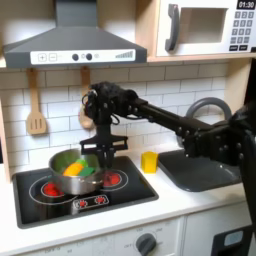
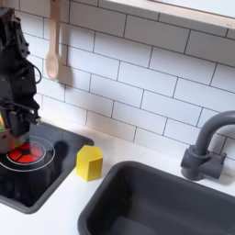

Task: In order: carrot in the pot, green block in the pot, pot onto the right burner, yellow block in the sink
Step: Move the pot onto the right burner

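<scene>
A toy kitchen with a white worktop (image 1: 30, 235) holds a black cooktop and a dark grey sink (image 2: 174, 207). In the first exterior view a shiny silver pot (image 1: 72, 168) sits on the burner toward the first exterior view's left, and inside it lie the orange carrot (image 1: 73, 170) and the green block (image 1: 86, 171), touching each other. The right burner (image 1: 112, 179), with red glowing rings, lies bare just beside the pot. The black robot arm reaches in from the first exterior view's right, and its hand (image 1: 104, 152) hangs over the pot's far rim; its fingers are nearly together, but I cannot tell whether they grip the rim. Judging by this, the first two steps look finished and moving the pot onto the right burner seems to be the step in hand; that calls for a firm hold on the rim and a short sideways shift. The yellow block (image 2: 89, 162) stands on the worktop between cooktop and sink, not yet moved.
</scene>
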